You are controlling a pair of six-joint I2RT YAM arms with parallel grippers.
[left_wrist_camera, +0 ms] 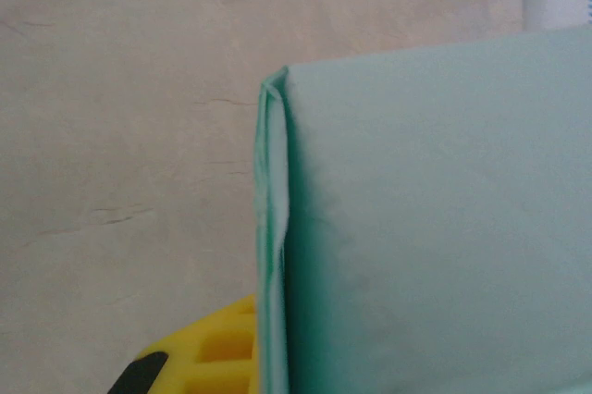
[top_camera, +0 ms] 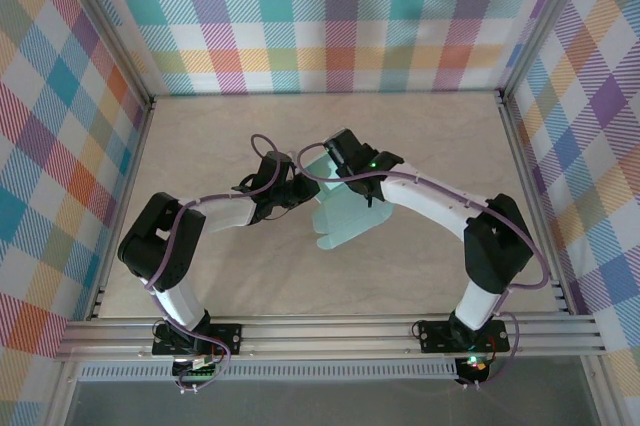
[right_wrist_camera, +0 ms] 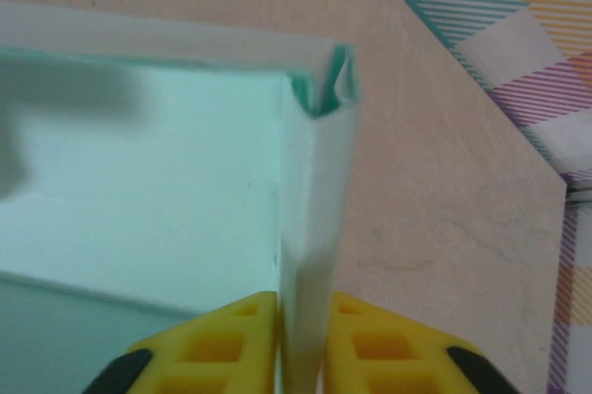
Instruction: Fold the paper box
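We found the pale mint paper box [top_camera: 342, 221] at the middle of the worktop [top_camera: 300, 286], between the two arms. The right jaws were part open around one thin upright wall of it, and the left jaws were pressed together on its folded edge.

We saw the paper box [top_camera: 340, 218] as thin matt card, smooth, with soft creases. The table [top_camera: 430, 146] looked like smooth, low-sheen, stone-patterned laminate. The right gripper [right_wrist_camera: 303, 357] had fingers [right_wrist_camera: 379, 352] of matt yellow moulded plastic. Along the table's near edge ran a brushed metal rail [top_camera: 330, 331].
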